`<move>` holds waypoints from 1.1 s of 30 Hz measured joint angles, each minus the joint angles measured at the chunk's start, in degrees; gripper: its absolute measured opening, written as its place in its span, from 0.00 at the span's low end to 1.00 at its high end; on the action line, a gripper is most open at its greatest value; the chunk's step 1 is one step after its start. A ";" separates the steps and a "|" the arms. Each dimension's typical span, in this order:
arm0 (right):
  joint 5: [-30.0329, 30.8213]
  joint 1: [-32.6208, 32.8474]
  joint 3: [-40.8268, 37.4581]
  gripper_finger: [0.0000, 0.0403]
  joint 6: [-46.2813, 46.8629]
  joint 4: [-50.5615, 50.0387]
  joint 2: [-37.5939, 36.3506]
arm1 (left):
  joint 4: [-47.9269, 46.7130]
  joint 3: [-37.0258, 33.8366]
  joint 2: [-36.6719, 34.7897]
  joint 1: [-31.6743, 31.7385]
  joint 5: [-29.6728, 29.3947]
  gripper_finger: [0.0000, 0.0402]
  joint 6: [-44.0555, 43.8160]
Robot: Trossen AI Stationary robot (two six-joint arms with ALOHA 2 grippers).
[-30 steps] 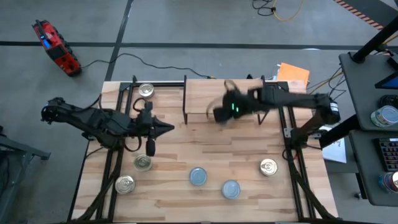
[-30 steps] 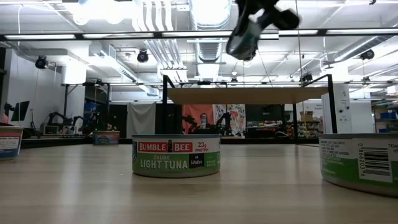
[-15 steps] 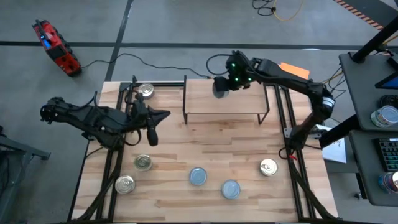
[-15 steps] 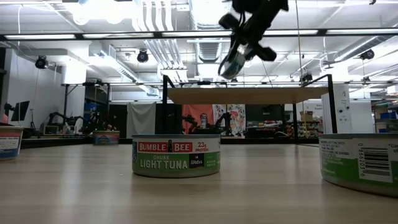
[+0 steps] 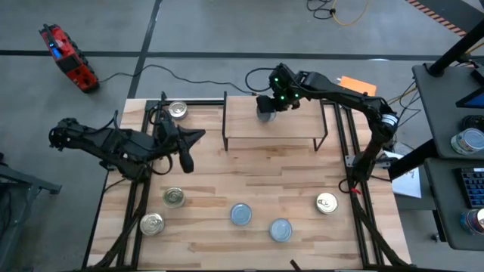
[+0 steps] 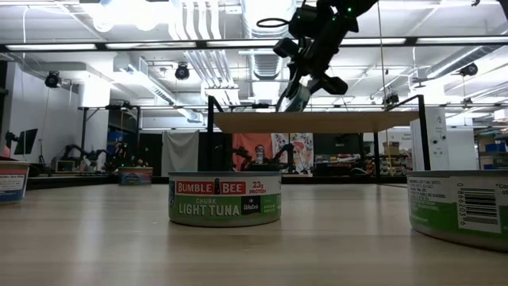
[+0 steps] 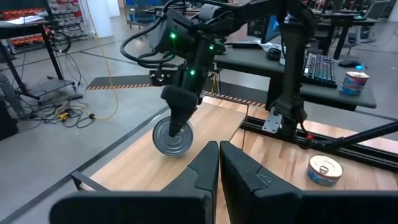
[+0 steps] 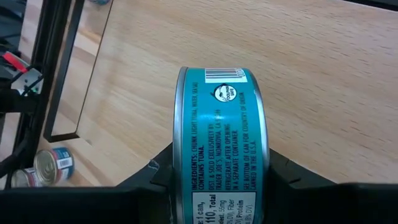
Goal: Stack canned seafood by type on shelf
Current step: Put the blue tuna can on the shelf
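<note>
Right gripper (image 5: 266, 108), jaws pinching a teal tin (image 8: 221, 149) on edge above the shelf (image 5: 291, 127); left gripper (image 5: 198, 136) waits nearby, jaws pressed together.

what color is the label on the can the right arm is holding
Teal, with white print and a barcode. The can, gripped in the right end effector, shows best in the right wrist view.

A workshop room with a grey floor and bright ceiling lights

The butcher-block table (image 5: 227, 189) stands on the grey floor (image 5: 227, 30). A red device (image 5: 68, 57) and cables lie on the floor, a desk with a keyboard (image 5: 473, 185) is at one side, and white ducts (image 6: 206, 40) run overhead.
</note>
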 joint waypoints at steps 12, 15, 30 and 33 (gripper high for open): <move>2.33 -0.55 0.00 0.63 -0.07 -1.08 -0.14 | -0.05 0.00 0.00 1.40 -0.06 0.00 0.00; 2.99 -0.83 0.26 0.67 -0.39 -3.20 -0.14 | -0.06 0.00 0.00 1.39 -0.06 0.00 0.00; 8.74 -0.42 12.25 0.53 -13.27 -16.80 -0.73 | -0.01 0.00 -0.02 1.38 -0.02 0.00 0.00; 8.58 0.29 13.47 0.42 -15.71 -13.12 -0.73 | -0.01 0.00 -0.02 1.39 -0.01 0.00 0.05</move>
